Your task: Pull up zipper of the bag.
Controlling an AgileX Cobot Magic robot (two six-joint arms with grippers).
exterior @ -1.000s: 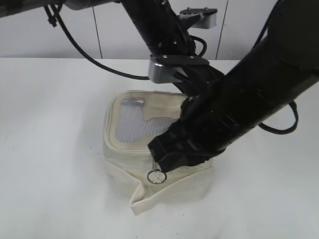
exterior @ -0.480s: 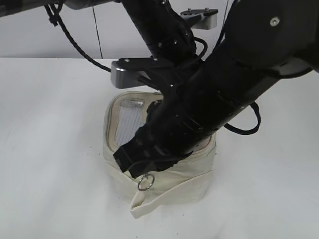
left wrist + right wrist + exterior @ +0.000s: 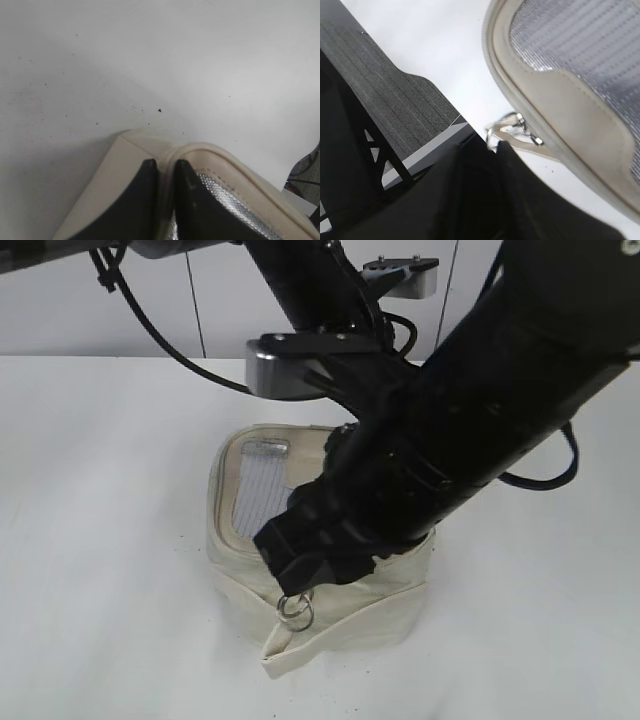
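The cream bag (image 3: 238,565) stands mid-table, with its grey mesh top (image 3: 262,490) partly covered by my right arm. My right gripper (image 3: 300,585) is at the bag's front rim, opening at the zipper's silver pull; its rings (image 3: 295,612) hang just below the fingertips. In the right wrist view the opening fingers (image 3: 496,145) meet the pull's ring (image 3: 492,131) beside the bag's rim (image 3: 570,100). My left gripper (image 3: 166,167) is shut on the bag's piped rim (image 3: 215,155) at a corner. It is hidden behind the right arm in the exterior view.
The loose strap band (image 3: 340,625) wraps the bag's front and ends in a folded tip (image 3: 272,655). The white table (image 3: 100,540) surrounds the bag. The table edge and dark floor (image 3: 395,100) show in the right wrist view. Black cables (image 3: 150,330) hang behind.
My right gripper moved left along the bag's front rim with the ring pull, then came back slightly right and higher. The left arm's wrist stayed in place above the bag.
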